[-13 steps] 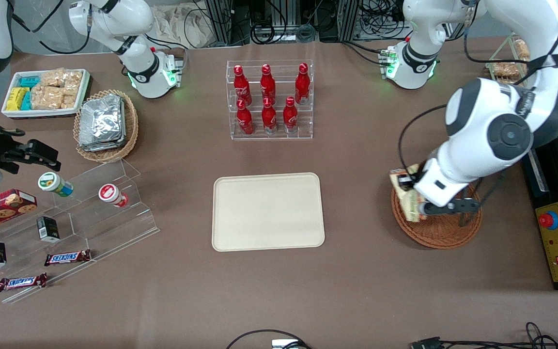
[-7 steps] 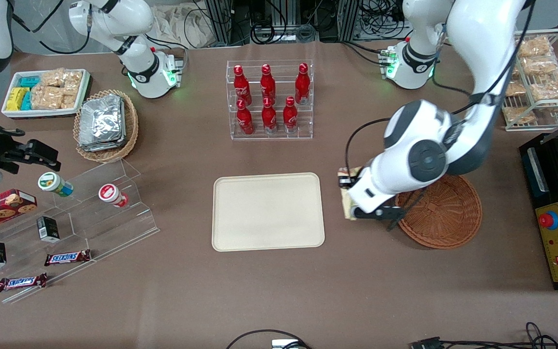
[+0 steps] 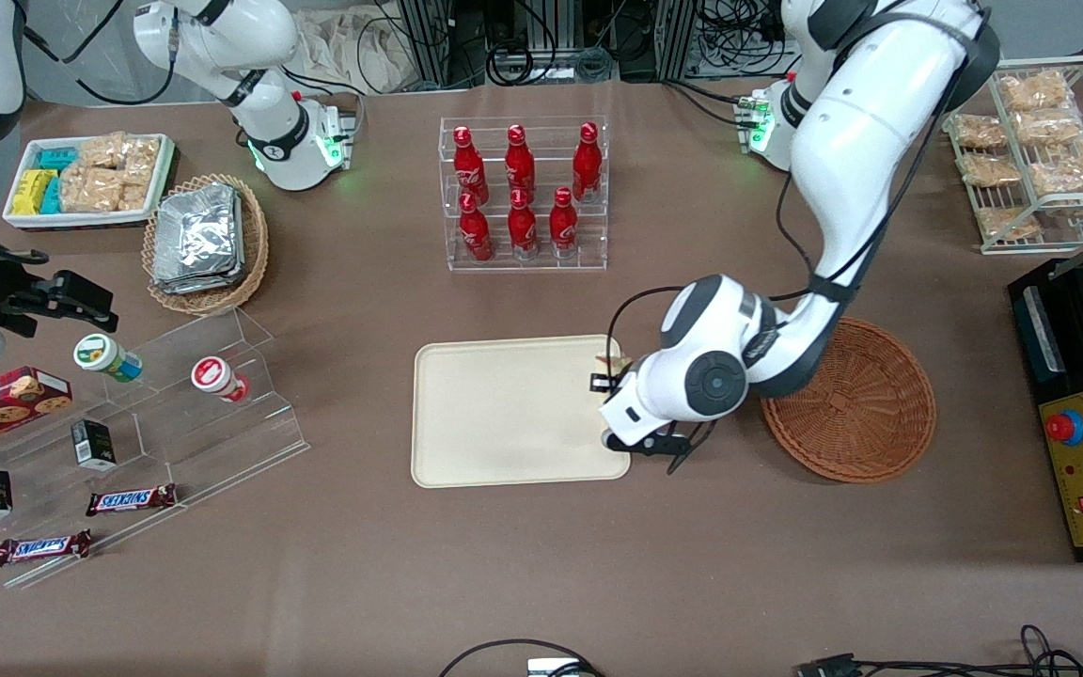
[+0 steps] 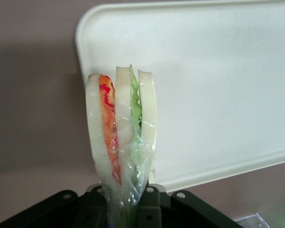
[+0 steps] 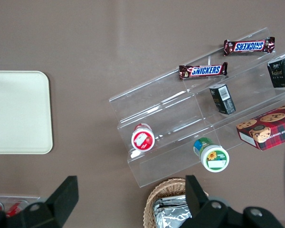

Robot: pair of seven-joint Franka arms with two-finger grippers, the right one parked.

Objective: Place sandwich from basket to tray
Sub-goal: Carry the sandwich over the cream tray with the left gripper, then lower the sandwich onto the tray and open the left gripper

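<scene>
Cream tray [image 3: 504,414] edge lies under gripper [image 4: 126,209], seemingly clamping sandwich [image 4: 121,137].

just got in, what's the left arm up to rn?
It is carrying the sandwich to the tray. The gripper is shut on the wrapped sandwich and sits over the tray's edge nearest the basket. The basket is empty and nothing lies on the tray, so the sandwich has yet to be set down.
</scene>
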